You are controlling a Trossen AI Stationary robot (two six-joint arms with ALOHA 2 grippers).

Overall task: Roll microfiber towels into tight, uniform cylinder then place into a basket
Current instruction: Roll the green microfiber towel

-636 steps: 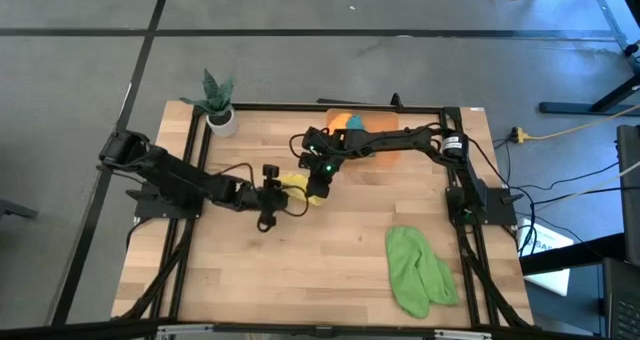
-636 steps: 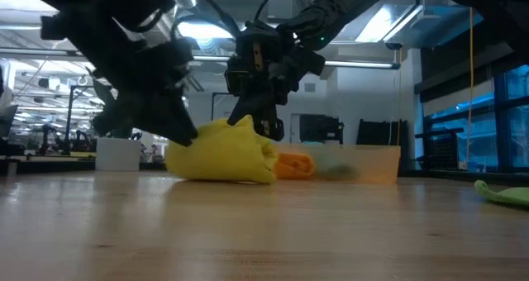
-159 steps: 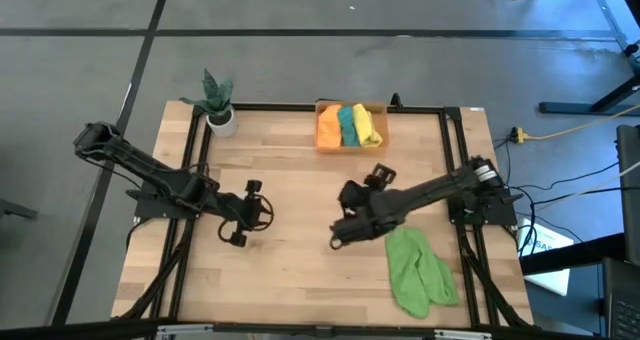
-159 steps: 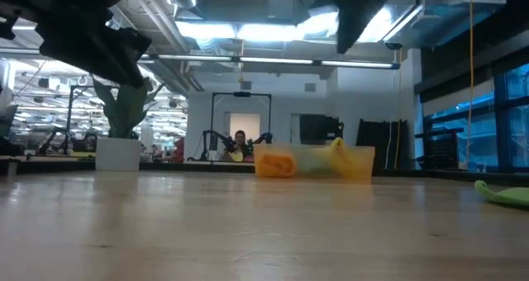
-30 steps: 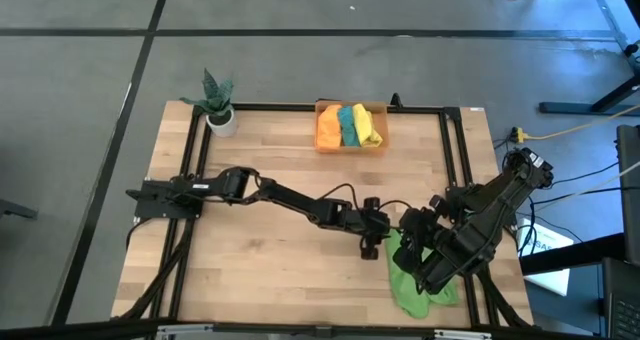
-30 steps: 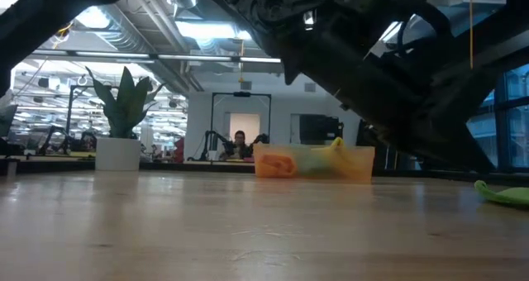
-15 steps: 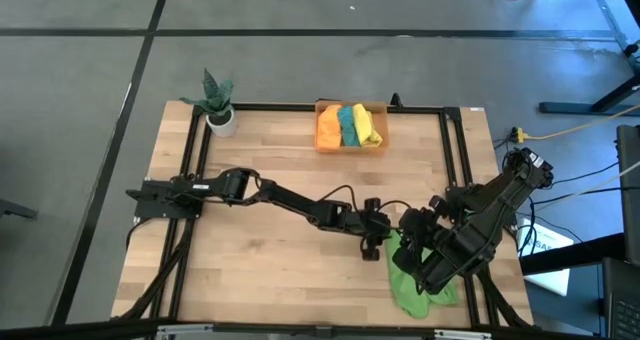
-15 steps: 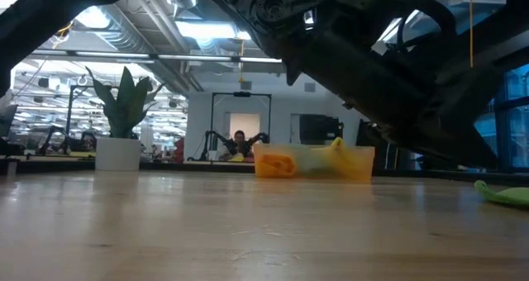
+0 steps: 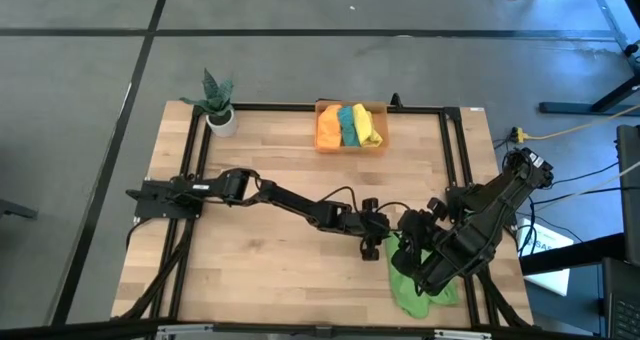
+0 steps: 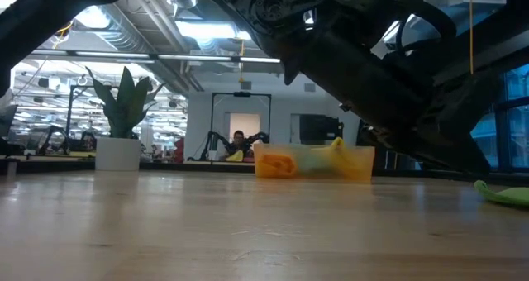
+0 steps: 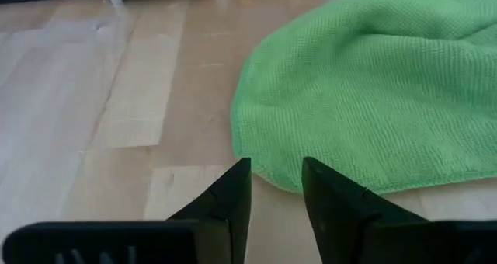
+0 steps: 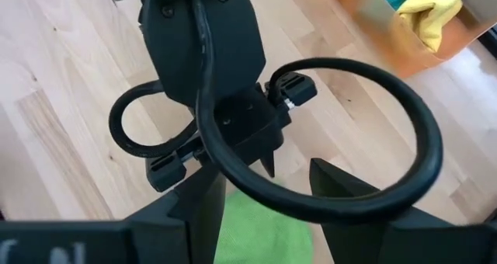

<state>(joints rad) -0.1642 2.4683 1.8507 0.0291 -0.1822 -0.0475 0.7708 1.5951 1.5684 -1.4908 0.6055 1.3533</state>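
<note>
Green towel: last unrolled. Over the past second we see nothing shift; left gripper and right gripper hover open, empty (roll pending).

**Two dark arms, looped cables**

Both arms are matte black, built of slim links and blocky joints. The left claw ends in two wedge-shaped black fingers with flat inner faces. The right claw shows the same dark, tapered fingers. Thick black cables curl in loops past the left wrist housing, which carries small round screws.
</note>
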